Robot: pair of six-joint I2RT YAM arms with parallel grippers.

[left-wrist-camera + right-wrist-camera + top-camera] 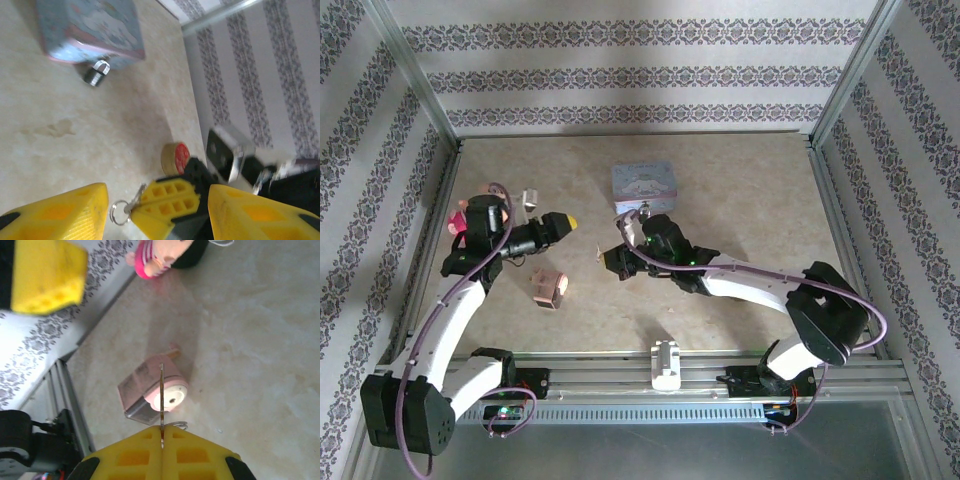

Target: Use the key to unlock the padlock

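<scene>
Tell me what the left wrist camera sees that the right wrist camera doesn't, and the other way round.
Left wrist, not right wrist: the pale-blue tin, the padlock lying close beside it, and a small round red-topped piece. Right wrist, not left wrist: a pink doll and a pink boxy item. Shared: the key, pinched in the right gripper, whose yellow fingers are shut on it, and the beige table.
</scene>
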